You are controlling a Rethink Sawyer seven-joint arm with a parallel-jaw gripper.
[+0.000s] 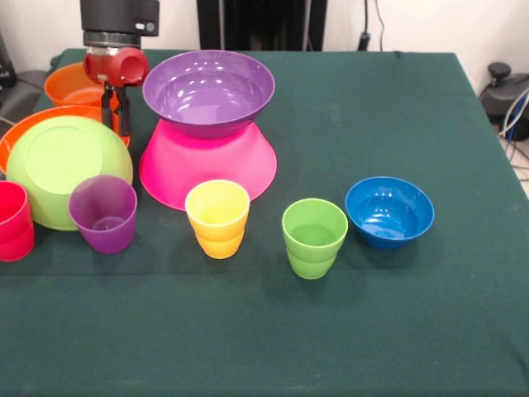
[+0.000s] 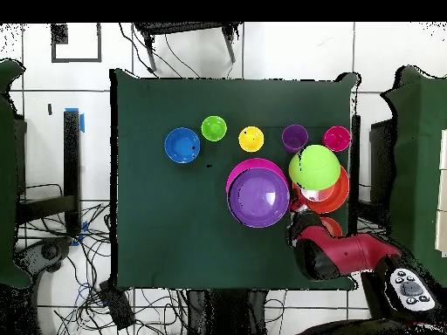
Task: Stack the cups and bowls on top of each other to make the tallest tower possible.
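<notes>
While pincer (image 1: pixel 115 106) hangs by orange bowl (image 1: pixel 70 83), open, empty.

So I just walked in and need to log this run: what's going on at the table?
The robot is building a tower of bowls and cups. So far the purple bowl sits upright on the inverted pink bowl. The claw hangs beside that stack, above the large orange bowl, which holds the upturned lime green bowl. Four cups and the blue bowl wait in a row, unstacked.
</notes>
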